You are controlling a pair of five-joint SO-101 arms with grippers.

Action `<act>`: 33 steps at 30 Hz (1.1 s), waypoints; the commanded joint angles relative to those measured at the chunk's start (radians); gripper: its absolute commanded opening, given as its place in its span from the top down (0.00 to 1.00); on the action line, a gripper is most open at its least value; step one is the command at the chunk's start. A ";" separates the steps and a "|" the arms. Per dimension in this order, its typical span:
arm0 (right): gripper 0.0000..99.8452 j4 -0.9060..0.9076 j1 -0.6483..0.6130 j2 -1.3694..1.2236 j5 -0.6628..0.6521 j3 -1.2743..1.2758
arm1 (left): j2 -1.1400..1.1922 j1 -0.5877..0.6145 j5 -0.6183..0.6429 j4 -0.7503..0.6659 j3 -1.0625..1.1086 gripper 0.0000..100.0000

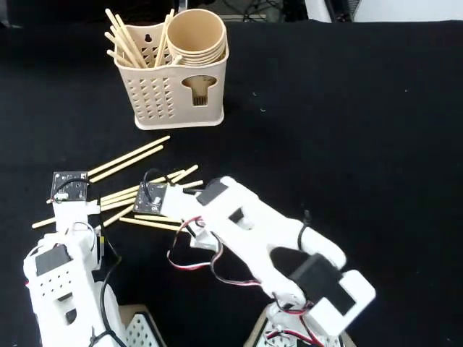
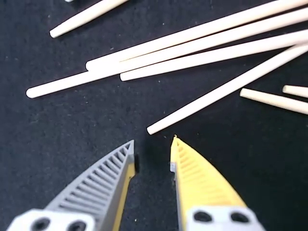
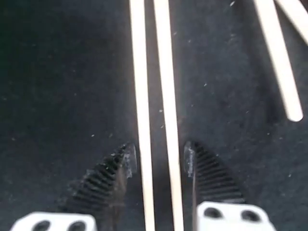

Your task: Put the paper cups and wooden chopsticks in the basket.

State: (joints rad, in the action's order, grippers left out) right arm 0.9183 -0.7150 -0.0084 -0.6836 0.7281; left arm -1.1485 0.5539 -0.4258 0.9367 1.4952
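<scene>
High view: the basket (image 1: 177,97) stands at the far side of the table (image 1: 347,130), w/ the paper cups (image 1: 197,36) stacked inside and several stored chopsticks (image 1: 126,40) upright beside them. The loose chopsticks (image 1: 130,157) lie fanned on the cloth near the arms. The left arm (image 1: 61,267) sits at 1 end of the fan and the right arm (image 1: 253,231) leans over its middle, so both are close. Left wrist view: the left gripper (image 2: 153,144) has its jaws a little apart and holds nothing. The nearest stick (image 2: 226,89) has its end just ahead of the gap and runs off slantwise, not between the jaws. Right wrist view: the right gripper (image 3: 158,151) has its jaws apart, w/ the stick pair (image 3: 139,72) lying side by side in the gap. Their long axes run straight out along the claw, i.e. crosswise to its closing. The right arm looks better placed, since a squeeze should catch both. Can't tell if its tips are down at table level.
</scene>
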 commanded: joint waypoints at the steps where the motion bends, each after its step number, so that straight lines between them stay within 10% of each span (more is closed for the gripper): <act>1: 0.82 -0.018 -0.014 -0.039 -0.006 -0.081 | -0.014 0.005 -0.011 -0.017 -0.002 0.87; 11: 0.99 -0.012 -0.018 -0.051 -0.012 -0.102 | -0.014 0.005 -0.011 -0.017 -0.002 0.87; 33: 0.99 0.037 0.219 -0.036 -0.133 -0.245 | -0.014 0.005 -0.011 -0.017 -0.002 0.87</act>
State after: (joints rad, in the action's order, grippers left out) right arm 0.9521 -0.4971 -0.0591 -0.8094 0.5455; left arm -1.1485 0.5539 -0.4258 0.9367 1.4952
